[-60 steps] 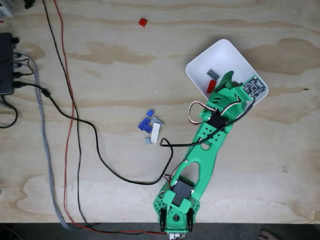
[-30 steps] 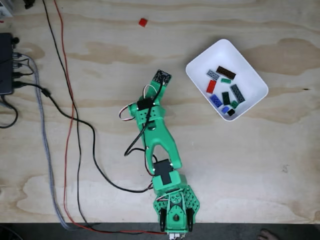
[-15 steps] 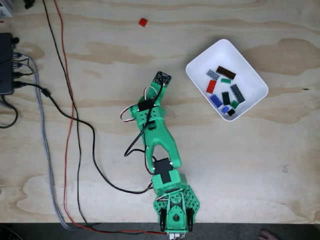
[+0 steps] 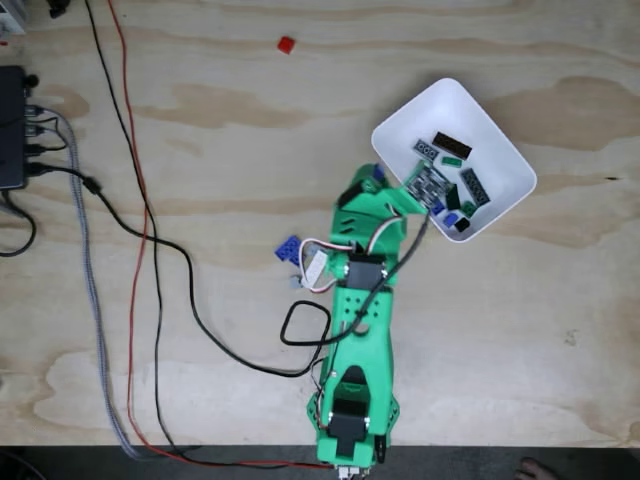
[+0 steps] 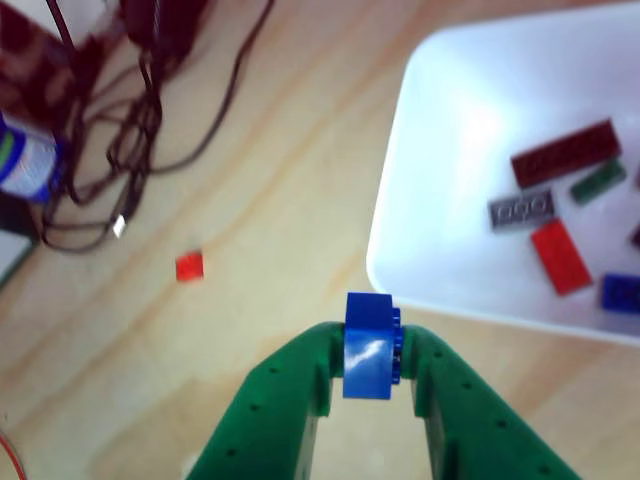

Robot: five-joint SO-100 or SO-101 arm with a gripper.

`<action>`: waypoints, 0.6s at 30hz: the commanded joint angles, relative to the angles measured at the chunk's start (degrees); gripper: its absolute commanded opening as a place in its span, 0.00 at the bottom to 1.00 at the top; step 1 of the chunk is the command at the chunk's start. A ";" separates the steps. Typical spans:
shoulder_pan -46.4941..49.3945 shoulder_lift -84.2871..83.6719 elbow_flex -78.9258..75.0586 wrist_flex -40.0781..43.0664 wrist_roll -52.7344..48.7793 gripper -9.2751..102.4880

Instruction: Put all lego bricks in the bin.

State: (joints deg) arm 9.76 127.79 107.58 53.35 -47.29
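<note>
Well to the left of the gripper in the fixed view, black (image 4: pixel 150 240) and red (image 4: pixel 140 250) cables and a grey braided cable (image 4: pixel 90 270) run down the plywood table (image 4: pixel 220 110), a black box (image 4: pixel 12 128) sits at the far left edge, and a bare foot (image 4: pixel 540 468) shows lower right.

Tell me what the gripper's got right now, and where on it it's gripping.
The gripper holds a blue lego brick, its two green fingers pressing the brick's opposite sides, just short of the white bin.

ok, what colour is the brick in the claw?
Blue. The brick sits pinched in the claw, clearest in the other view.
</note>
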 commanded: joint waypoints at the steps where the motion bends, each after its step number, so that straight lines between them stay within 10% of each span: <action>1: 14.68 -10.02 -6.33 -10.46 -5.10 0.08; 9: 17.75 -26.81 -7.21 -15.64 -11.60 0.21; 18: 1.32 1.76 -5.80 7.82 -0.53 0.30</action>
State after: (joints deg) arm 20.39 109.86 104.50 50.19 -49.66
